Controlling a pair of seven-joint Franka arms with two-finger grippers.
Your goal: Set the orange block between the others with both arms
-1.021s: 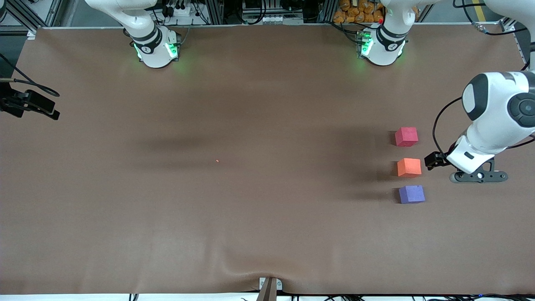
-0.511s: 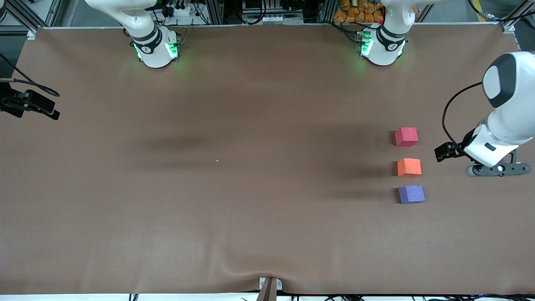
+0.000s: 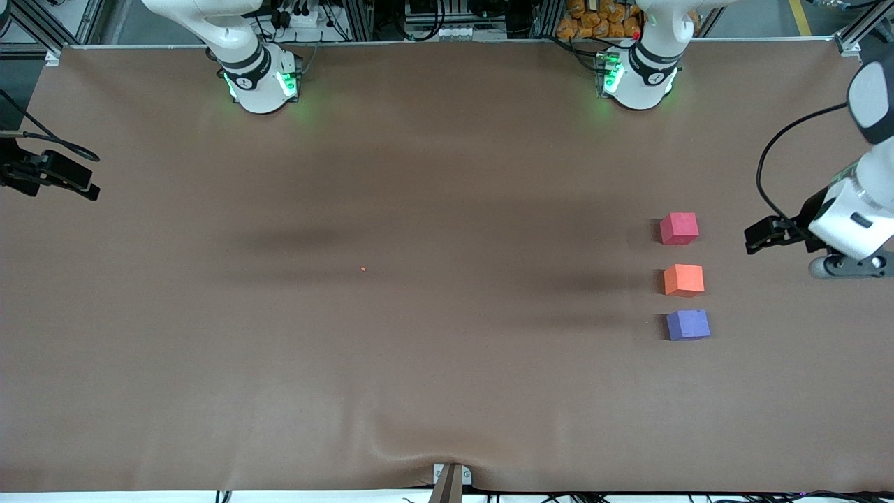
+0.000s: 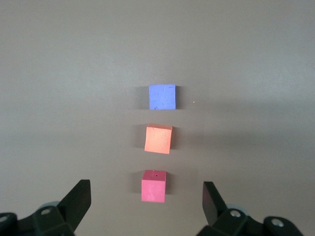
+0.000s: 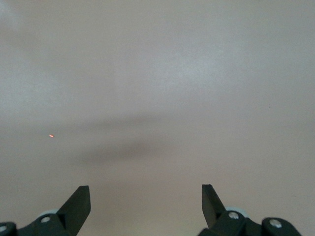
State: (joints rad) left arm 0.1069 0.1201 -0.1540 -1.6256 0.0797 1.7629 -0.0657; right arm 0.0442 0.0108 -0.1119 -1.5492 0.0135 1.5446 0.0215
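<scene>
Since a second ago the left gripper (image 3: 848,265) has risen almost straight up to where it hangs over bare brown table (image 3: 419,349) near the edge; earlier it was already well above the table. Its fingers (image 4: 78,201) stand spread wide in the left wrist view, with nothing between them. From there outward comes the row of three cubes, well clear of the gripper: the orange block (image 3: 684,279) sits on the table between the others, with the red-pink cube (image 3: 679,228) farther from the front camera and the purple-blue cube (image 3: 688,325) nearer to it, small gaps between them, none touching. A tiny orange speck (image 3: 363,269) lies near the middle of the table. The right gripper (image 5: 145,206) waits over bare table with its fingers likewise spread and empty; it shows at the left edge of the front view.
</scene>
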